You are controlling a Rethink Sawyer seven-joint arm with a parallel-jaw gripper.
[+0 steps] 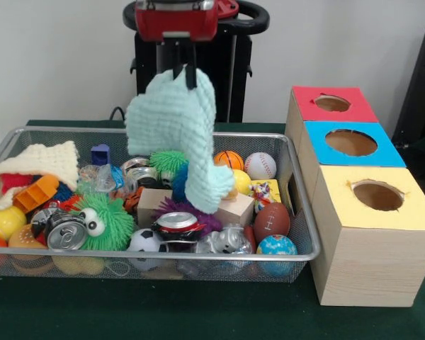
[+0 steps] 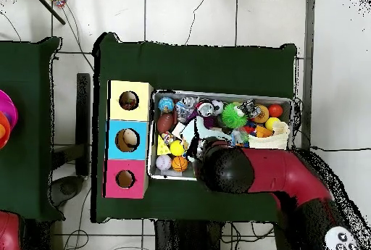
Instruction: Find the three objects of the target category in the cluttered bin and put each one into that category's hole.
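Observation:
My gripper (image 1: 186, 73) is shut on the top of a mint-green knitted cloth (image 1: 173, 131), which hangs above the middle of the wire mesh bin (image 1: 198, 256). The bin is packed with balls, cans and toys. A small yellow piece with red and blue print (image 1: 263, 190) lies at the bin's right side; I cannot tell if it is a wrapper. No other printed wrapper shows clearly. The yellow-topped hole (image 1: 377, 195) is in the nearest box to the right of the bin. In the overhead view the arm (image 2: 224, 167) hides the gripper over the bin (image 2: 217, 93), and the yellow hole (image 2: 129, 101) is open.
The blue-topped hole (image 1: 350, 142) and the red-topped hole (image 1: 332, 103) stand behind the yellow one. In the bin lie a cream knitted cloth (image 1: 39, 161), a green spiky ball with eyes (image 1: 103, 221), a crushed can (image 1: 65, 232), a wood block (image 1: 234, 209) and a toy football (image 1: 271, 221).

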